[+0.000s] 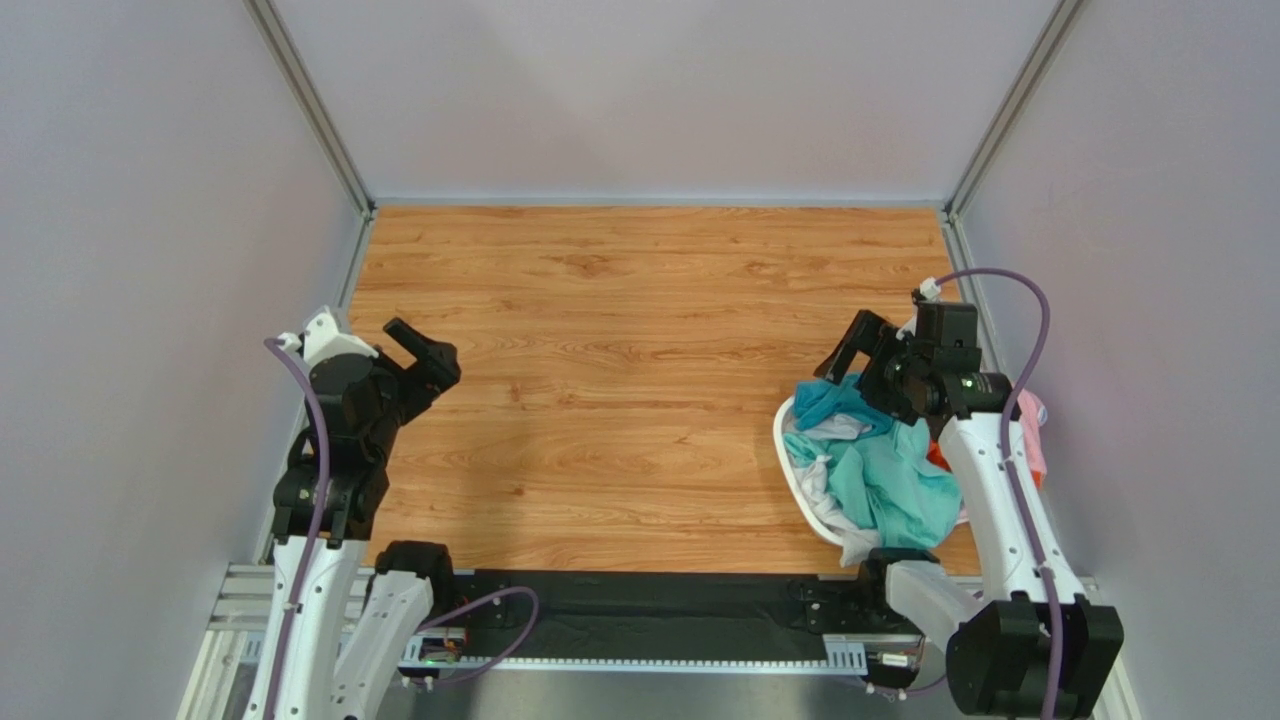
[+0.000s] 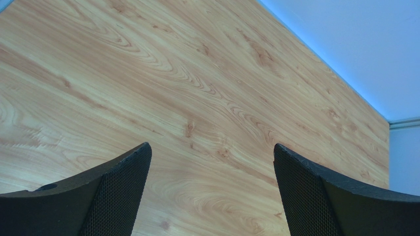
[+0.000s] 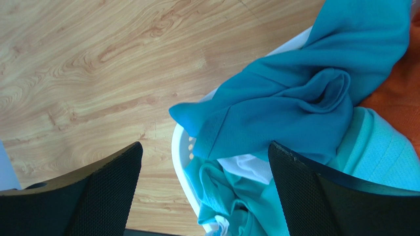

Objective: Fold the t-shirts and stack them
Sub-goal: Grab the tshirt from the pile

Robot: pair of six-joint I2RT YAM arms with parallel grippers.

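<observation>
Wooden table (image 1: 631, 330), left fingers (image 2: 118, 196) spread above it, right fingers (image 3: 98, 196) spread above teal t-shirt (image 3: 296, 98) in basket (image 3: 178, 147).

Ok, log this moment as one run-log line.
left hand: open, over table | right hand: open, above teal t-shirt in basket | stack: none yet
</observation>
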